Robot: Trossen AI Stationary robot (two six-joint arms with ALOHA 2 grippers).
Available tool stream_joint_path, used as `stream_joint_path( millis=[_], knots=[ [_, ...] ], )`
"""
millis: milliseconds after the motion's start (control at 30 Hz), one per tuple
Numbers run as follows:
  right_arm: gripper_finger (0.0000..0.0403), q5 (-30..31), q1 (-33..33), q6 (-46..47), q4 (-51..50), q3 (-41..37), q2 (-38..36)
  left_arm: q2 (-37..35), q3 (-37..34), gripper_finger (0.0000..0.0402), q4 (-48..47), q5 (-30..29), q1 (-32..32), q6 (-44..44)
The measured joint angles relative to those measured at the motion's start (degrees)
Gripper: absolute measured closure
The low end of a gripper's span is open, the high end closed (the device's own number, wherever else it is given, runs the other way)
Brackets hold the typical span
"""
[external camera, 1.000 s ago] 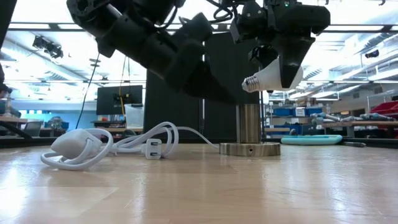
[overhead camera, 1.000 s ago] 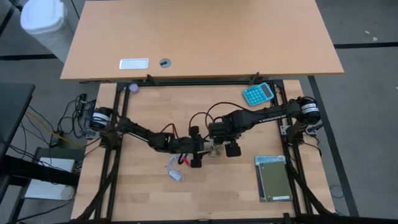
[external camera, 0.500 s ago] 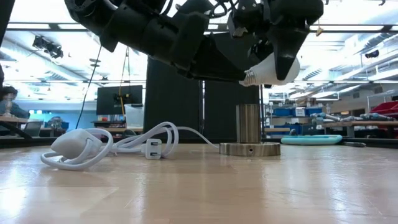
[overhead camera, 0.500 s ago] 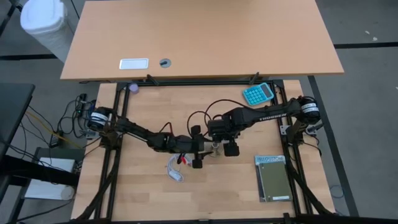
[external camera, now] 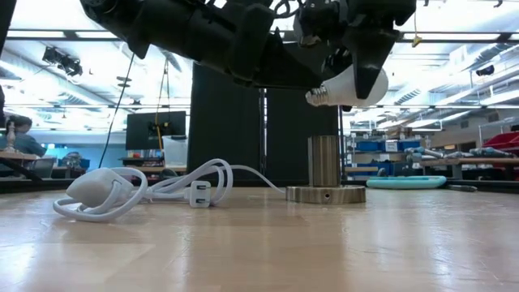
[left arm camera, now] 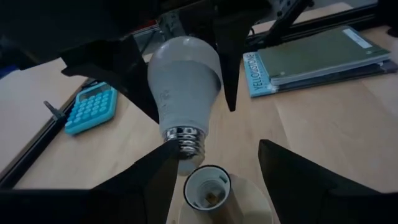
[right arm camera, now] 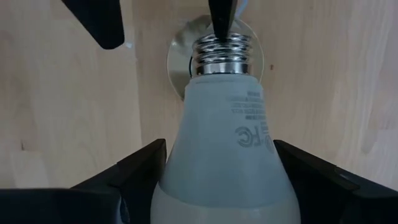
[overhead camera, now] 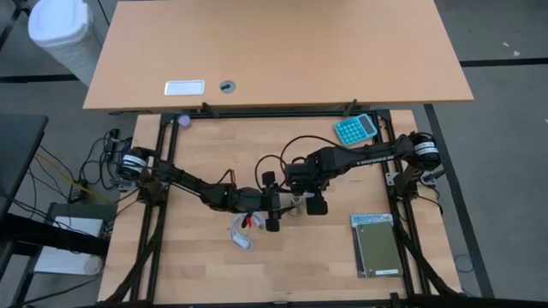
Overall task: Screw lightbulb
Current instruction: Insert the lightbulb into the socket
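Note:
The white lightbulb (external camera: 361, 85) hangs tilted above the metal socket (external camera: 324, 162). Its silvery screw base (external camera: 316, 96) points toward the left of the low view. The socket stands upright on its round foot (external camera: 324, 195) at mid-table (overhead camera: 295, 208). My right gripper (right arm camera: 217, 162) comes from above and is shut on the bulb's globe. My left gripper (left arm camera: 217, 165) reaches in from the table's left, well above the table, and is open. Its fingers stand above the socket's mouth (left arm camera: 207, 188), with one fingertip (left arm camera: 168, 165) right beside the screw base (left arm camera: 183, 138). My right gripper pinches the bulb's wide white globe (right arm camera: 186, 180) between its two fingers, one on each side. The fingers come from above, pointing down. The bulb is lifted clear, tilted, with its screw base (right arm camera: 222, 53) above the socket. My left gripper has one fingertip next to the screw base; I cannot tell whether it touches.
A coiled white cable with a plug (external camera: 122, 191) (overhead camera: 241, 233) lies left of the socket, near the left arm. A teal calculator (overhead camera: 355, 128) sits at the far right and a green notebook (overhead camera: 377, 244) at the near right. Black frame rails run along both table sides.
My left gripper has risen and tipped up closer to level, and now stands at the height of the bulb's base. The bulb in my right gripper has tipped from slanting down to lying nearer level. Its screw base has moved up and a little to the left in the low view.

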Motion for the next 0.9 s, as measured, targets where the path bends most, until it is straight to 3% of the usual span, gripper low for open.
stream_joint_path(
  millis=[900],
  knots=[
    [0.0121, -0.7, -0.4, -0.2, 3.5, 0.0, -0.2, 0.0, 0.0, 0.0173, -4.7, 0.4, 0.0, -4.1]
  ],
)
